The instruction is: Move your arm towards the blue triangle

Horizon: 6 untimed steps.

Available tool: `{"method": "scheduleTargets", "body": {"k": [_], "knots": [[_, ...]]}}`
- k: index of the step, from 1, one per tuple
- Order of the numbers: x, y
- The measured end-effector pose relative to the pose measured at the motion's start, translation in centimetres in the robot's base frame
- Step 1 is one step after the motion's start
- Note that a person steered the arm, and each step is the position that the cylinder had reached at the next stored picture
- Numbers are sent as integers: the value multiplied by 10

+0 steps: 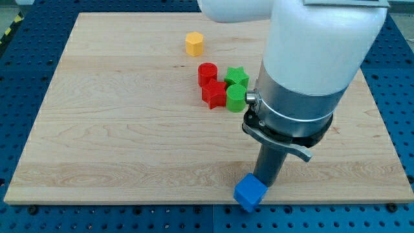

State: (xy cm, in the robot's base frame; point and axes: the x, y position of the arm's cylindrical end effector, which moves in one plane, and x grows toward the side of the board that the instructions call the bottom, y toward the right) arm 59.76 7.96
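A blue block (pixel 250 192) sits at the board's bottom edge, a little right of the middle. It looks boxy from here and I cannot make out a triangle shape. My tip (pixel 264 184) is right against this block's upper right side, and the block partly hides the tip's very end. The dark rod rises from there into the large white and silver arm body (pixel 304 71), which covers the board's right part.
A yellow hexagon block (pixel 194 44) lies near the view's top. A cluster sits left of the arm: red cylinder (pixel 207 72), red star (pixel 213 94), green star (pixel 237 77), green cylinder (pixel 236 98). The wooden board (pixel 116 129) lies on a blue perforated table.
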Motion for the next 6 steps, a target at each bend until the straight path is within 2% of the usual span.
{"method": "scheduleTargets", "body": {"k": [1, 2, 5, 6], "knots": [[-14, 66], [7, 143], [21, 124], [3, 110]]}}
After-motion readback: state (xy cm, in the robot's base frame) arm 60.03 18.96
